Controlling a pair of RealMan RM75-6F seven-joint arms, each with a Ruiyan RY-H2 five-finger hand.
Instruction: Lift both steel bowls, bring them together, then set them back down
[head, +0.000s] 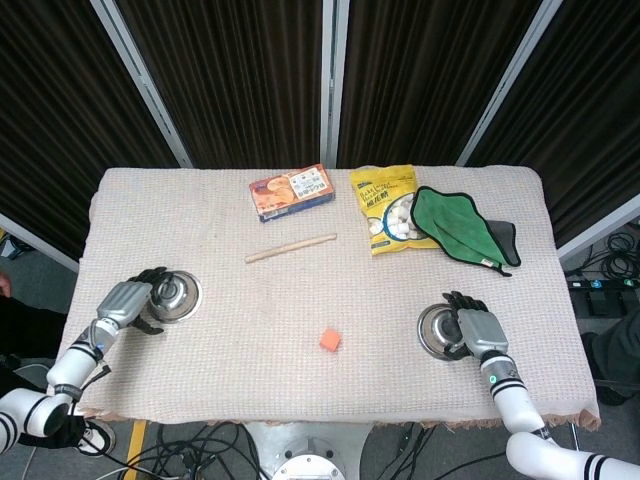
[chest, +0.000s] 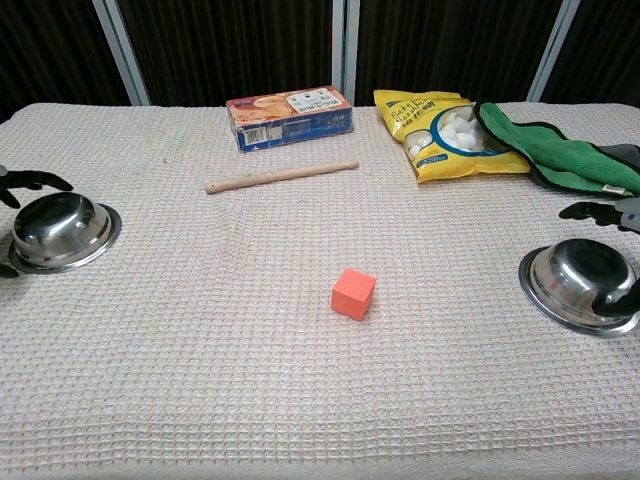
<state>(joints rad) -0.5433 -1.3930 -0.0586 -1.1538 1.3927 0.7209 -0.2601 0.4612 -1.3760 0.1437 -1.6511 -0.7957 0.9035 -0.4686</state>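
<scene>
Left hand (head: 130, 300): my fingers spread around the left steel bowl (head: 174, 296), not grasping.
Right hand (head: 475, 328): released, cupping the right steel bowl (head: 441, 331).
Bowls: both on the bench (head: 250, 330).
Writing: unreadable on the box (head: 291, 192) and yellow bag (head: 386, 209).

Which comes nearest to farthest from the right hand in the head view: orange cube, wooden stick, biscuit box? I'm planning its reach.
From the right hand, at the table's right front:
1. Orange cube, front centre, nearest.
2. Wooden stick, mid-table, left of centre.
3. Biscuit box, at the back edge, farthest.
</scene>
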